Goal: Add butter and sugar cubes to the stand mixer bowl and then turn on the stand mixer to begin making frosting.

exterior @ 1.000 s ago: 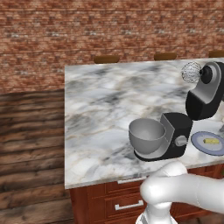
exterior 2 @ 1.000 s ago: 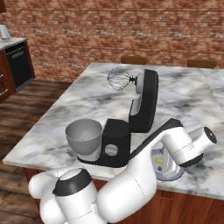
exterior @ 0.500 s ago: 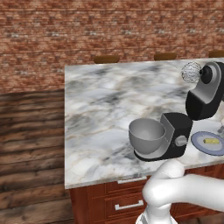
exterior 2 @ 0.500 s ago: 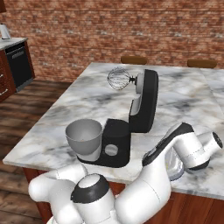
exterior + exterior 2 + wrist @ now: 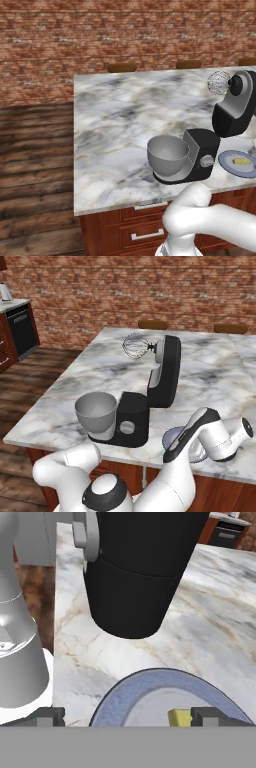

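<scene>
In the hand view my gripper is open and hangs low over the blue-grey plate. The butter, a small pale-yellow stick, lies on that plate between the fingertips, close to the right one. The butter also shows on the plate in the left base view. The black stand mixer has its head tilted up, whisk in the air. Its grey stand mixer bowl sits on the base with nothing showing inside. The sugar cubes are out of view.
The mixer's black column rises just beyond the plate, close ahead of the hand. The marble counter ends near the plate, with wooden drawers below. Three stools stand at the far side.
The wrist has swung a little right and down over the plate, with the forearm turning. The jaws stay wide. Mixer, bowl and plate have not moved.
</scene>
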You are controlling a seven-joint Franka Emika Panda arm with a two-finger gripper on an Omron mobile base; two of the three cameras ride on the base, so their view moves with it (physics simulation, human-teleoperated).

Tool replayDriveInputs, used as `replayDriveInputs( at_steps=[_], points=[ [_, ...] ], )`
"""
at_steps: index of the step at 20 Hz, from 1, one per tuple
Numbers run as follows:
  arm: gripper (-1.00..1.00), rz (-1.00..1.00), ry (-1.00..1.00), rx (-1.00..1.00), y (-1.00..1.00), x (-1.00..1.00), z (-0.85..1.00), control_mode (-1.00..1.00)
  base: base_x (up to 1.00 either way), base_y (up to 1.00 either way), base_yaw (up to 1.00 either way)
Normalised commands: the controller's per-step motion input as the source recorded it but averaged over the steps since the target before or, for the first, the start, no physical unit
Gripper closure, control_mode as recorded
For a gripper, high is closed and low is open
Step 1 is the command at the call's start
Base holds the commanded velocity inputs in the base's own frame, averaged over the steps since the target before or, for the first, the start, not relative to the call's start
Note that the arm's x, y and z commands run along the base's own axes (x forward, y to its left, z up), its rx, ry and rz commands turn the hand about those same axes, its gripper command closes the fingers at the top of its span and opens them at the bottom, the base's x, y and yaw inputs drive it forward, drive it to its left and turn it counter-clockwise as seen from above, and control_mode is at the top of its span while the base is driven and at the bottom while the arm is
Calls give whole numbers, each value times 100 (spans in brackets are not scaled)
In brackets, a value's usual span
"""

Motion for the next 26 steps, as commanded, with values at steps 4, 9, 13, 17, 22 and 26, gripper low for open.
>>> replayDriveInputs(
  at_steps=[4, 9, 13, 17, 22, 26],
  points=[
    [-100, 0, 0, 0, 2, 21, -14, -100, 0, 0, 0],
    [-100, 0, 1, -2, 0, 20, -26, -100, 0, 0, 0],
    [-100, 0, 2, 0, 0, 36, -7, -100, 0, 0, 0],
    [-100, 0, 6, 0, -11, 25, -25, -100, 0, 0, 0],
    [-100, 0, 4, 0, -36, 19, -26, -100, 0, 0, 0],
    [-100, 0, 9, 0, -13, 36, -15, -100, 0, 0, 0]
  ],
)
